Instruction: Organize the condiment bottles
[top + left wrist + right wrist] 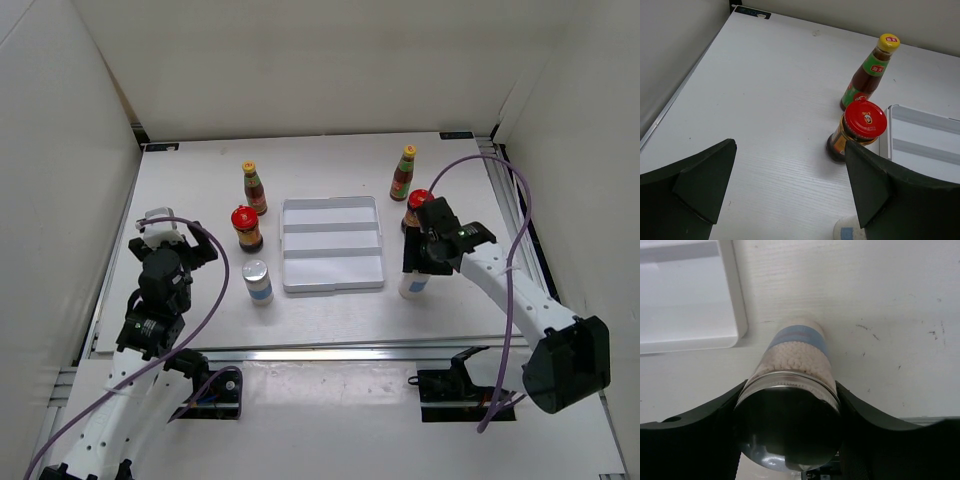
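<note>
My right gripper (414, 262) is shut on a white silver-capped shaker (413, 286) that stands just right of the tray's front corner. In the right wrist view the fingers (705, 420) press both sides of the shaker's cap (790, 405). Behind it stand a red-lidded jar (417, 203), partly hidden by the gripper, and a yellow-capped sauce bottle (403, 172). My left gripper (168, 232) is open and empty at the table's left. To its right stand a second jar (246, 228), sauce bottle (254, 188) and shaker (258, 282). The left wrist view shows that jar (859, 127), that sauce bottle (870, 70) and the shaker's edge (846, 232).
A white ridged tray (332, 243) lies empty in the middle of the table; its corner shows in the right wrist view (690, 310) and its edge in the left wrist view (925, 150). White walls enclose the table at the left, back and right.
</note>
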You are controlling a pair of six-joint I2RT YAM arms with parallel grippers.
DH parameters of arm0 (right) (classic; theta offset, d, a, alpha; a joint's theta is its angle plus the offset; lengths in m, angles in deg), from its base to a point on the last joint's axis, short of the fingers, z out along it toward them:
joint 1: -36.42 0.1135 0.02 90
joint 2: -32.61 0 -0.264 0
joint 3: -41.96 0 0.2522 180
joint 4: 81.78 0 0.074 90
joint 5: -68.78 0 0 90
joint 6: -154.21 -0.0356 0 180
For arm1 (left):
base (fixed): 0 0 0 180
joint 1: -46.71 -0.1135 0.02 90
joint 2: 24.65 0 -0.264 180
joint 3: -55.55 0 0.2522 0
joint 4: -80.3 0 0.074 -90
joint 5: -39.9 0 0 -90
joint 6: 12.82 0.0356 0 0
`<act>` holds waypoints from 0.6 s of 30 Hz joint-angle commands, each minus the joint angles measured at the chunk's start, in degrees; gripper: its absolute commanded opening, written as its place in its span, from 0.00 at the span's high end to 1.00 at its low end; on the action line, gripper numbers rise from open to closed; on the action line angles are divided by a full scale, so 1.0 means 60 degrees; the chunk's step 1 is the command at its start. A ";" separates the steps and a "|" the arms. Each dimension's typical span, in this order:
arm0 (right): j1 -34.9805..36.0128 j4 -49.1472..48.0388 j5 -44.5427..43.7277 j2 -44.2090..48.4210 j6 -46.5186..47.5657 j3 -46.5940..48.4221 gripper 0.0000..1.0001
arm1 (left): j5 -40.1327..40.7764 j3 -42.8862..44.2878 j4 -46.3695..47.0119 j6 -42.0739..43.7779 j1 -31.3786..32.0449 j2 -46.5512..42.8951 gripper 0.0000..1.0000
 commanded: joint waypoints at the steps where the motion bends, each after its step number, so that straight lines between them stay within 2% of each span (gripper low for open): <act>1: 0.0418 0.0136 -0.0488 0.0251 0.0236 0.1604 0.85 | 0.0229 -0.0003 -0.0070 0.0058 0.0021 -0.0016 0.00; 6: 0.1078 0.0473 -0.0649 -0.0186 0.0588 0.3274 0.98 | 0.0054 -0.0003 -0.0070 0.0058 0.0021 0.0072 0.00; 12: 0.1694 0.0094 -0.0547 -0.1212 0.0676 0.4111 1.00 | 0.0229 -0.0003 -0.0070 0.0058 0.0021 0.0072 0.00; 18: 0.1928 -0.0523 -0.0094 -0.2150 0.0471 0.3877 1.00 | 0.0449 0.0085 -0.0158 -0.0045 0.0021 0.0160 0.00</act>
